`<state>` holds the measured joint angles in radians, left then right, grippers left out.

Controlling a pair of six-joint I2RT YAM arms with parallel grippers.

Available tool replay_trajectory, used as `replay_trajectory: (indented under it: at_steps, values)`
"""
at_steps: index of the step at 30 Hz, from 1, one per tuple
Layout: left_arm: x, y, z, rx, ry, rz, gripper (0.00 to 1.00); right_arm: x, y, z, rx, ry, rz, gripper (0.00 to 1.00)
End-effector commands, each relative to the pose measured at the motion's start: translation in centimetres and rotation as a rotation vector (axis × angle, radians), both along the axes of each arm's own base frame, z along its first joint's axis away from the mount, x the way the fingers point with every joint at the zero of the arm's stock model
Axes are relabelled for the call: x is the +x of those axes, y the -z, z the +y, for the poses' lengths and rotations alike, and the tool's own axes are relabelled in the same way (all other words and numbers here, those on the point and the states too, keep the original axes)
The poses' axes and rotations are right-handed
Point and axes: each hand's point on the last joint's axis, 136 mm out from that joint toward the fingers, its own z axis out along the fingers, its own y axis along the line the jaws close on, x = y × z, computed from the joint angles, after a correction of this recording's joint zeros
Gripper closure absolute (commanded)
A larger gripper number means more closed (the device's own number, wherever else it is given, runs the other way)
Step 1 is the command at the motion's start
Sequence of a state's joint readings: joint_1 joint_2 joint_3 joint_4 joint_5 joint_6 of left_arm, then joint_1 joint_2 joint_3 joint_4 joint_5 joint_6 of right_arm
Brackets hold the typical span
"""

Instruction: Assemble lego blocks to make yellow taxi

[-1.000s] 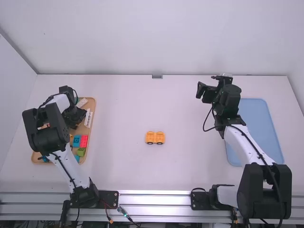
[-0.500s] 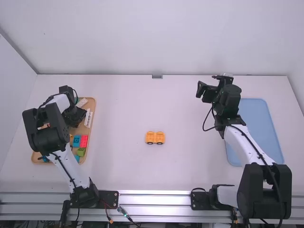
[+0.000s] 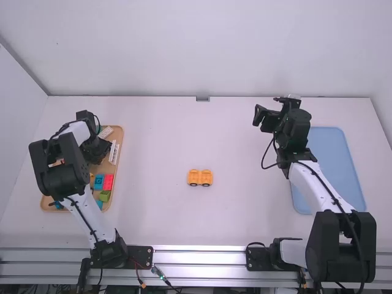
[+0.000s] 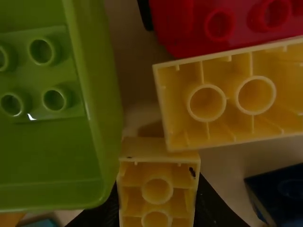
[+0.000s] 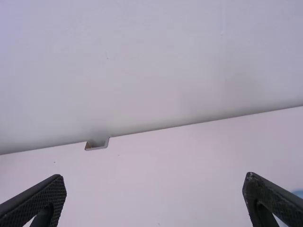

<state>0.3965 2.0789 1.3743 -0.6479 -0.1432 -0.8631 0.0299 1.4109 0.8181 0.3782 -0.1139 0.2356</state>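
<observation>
Pale walls (image 3: 202, 49) rise behind the white table (image 3: 184, 226). The left gripper (image 3: 98, 153) hangs over the wooden tray (image 3: 119, 147), near the table's left edge; the right gripper (image 3: 269, 116), fingers spread, is held beside the blue tray's (image 3: 338, 165) far left corner. Two yellow wheeled blocks (image 3: 199, 177) sit mid-table. The left wrist view shows fingers clamped on a yellow block (image 4: 157, 182).

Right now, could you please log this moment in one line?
left gripper: closed on yellow block | right gripper: open, empty | wheeled yellow pieces: mid-table
</observation>
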Motion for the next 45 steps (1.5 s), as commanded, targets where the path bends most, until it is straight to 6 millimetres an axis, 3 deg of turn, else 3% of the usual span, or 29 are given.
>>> replay_trajectory:
  at_steps: [1,4,6,9,13,16,20,22,27,32,35,36,38,43,44,45]
  values:
    - [-1.3,1.5,-0.6,-0.019,0.011,0.057,0.8,0.7,-1.5,0.1,0.001,-0.001,-0.033,0.01]
    - [-1.3,1.3,-0.6,-0.018,0.01,0.055,0.81,0.7,-1.5,0.1,0.001,-0.001,-0.034,0.01]
    - [-1.3,0.6,-0.6,-0.013,0.011,0.046,0.88,0.7,-1.5,0.1,0.0,-0.001,-0.034,0.01]
    - [-1.2,-0.8,-0.5,0.0,0.01,0.024,0.91,0.7,-1.5,0.1,0.001,-0.001,-0.033,0.01]
    - [-0.8,-3.6,-0.4,0.025,0.031,-0.031,0.92,0.7,-1.5,0.3,0.01,-0.005,-0.032,0.01]
    - [0.2,-6.5,-0.8,0.027,0.123,-0.109,0.94,0.5,-1.7,1.7,0.043,-0.056,-0.032,0.01]
    - [2.3,-10.2,-2.8,-0.011,0.317,-0.258,0.98,0.2,-1.9,3.7,0.055,-0.141,-0.039,0.01]
    - [3.7,-12.7,-4.8,-0.029,0.461,-0.358,0.98,-0.1,-2.2,5.0,0.063,-0.186,-0.048,0.01]
    - [5.1,-16.0,-8.4,0.018,0.631,-0.446,0.98,-1.2,-3.8,8.9,0.078,-0.37,-0.113,0.01]
    - [6.1,-17.9,-12.5,0.085,0.787,-0.496,0.98,-1.6,-4.4,10.0,0.134,-0.424,-0.119,0.01]
    - [6.5,-18.8,-16.7,0.132,0.93,-0.585,0.98,-1.4,-3.5,11.0,0.181,-0.506,-0.105,0.01]
    - [6.5,-18.8,-16.9,0.134,0.936,-0.59,0.98,-1.4,-3.4,11.1,0.184,-0.513,-0.104,0.01]
    - [6.1,-19.5,-19.7,0.172,1.039,-0.67,0.98,-1.1,-2.5,12.2,0.247,-0.598,-0.083,0.01]
    - [3.2,-22.1,-28.2,0.132,1.464,-0.988,0.95,-1.5,-1.0,16.3,0.417,-0.949,0.001,0.01]
    - [3.2,-22.1,-28.2,0.132,1.464,-0.988,0.95,-1.5,-1.0,16.3,0.417,-0.949,0.001,0.01]
    - [2.3,-22.6,-29.5,0.1,1.538,-1.057,0.95,-1.8,-0.9,17.3,0.45,-1.047,0.024,0.01]
